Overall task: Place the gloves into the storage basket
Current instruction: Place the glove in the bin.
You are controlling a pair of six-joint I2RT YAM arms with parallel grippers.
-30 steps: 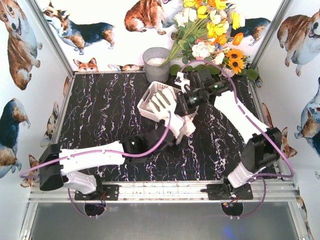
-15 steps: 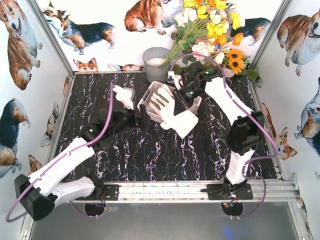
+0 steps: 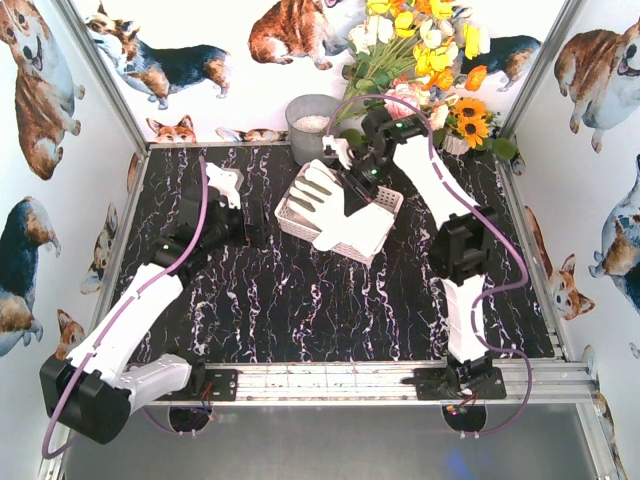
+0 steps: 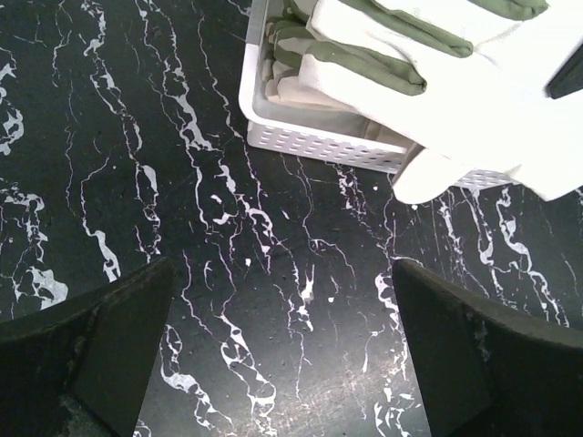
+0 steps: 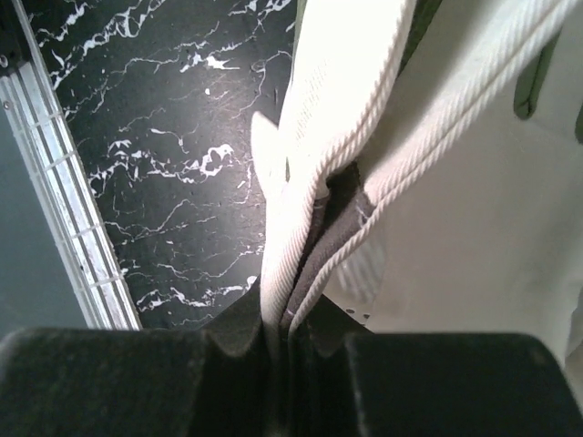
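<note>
Left gripper [image 4: 282, 273]: is hovering over the black marble table [image 4: 137, 182] just left of the storage basket, jaws standing spread wide and holding nothing.
Right gripper [image 5: 290, 320]: is pinching the ribbed cuff edge of the top glove, jaws pressed almost together on the fabric; in the overhead view it is sitting above the basket's far right part.
Top glove [image 3: 335, 215]: is lying across the storage basket with its grey-patched fingers pointing to the far left, its pale cuff held over the basket's right part.
Other gloves [image 4: 301, 77]: are lying stacked inside the basket under the top glove, their grey-striped fingers showing at the left end.
Storage basket [image 4: 310, 141]: is sitting on the table at the back centre, turned at an angle, its white slotted wall facing the left wrist camera.
Metal bucket [image 3: 312, 125]: is standing upright behind the basket, apart from it.
Artificial flowers [image 3: 420, 50]: are leaning over the back right corner.
</note>
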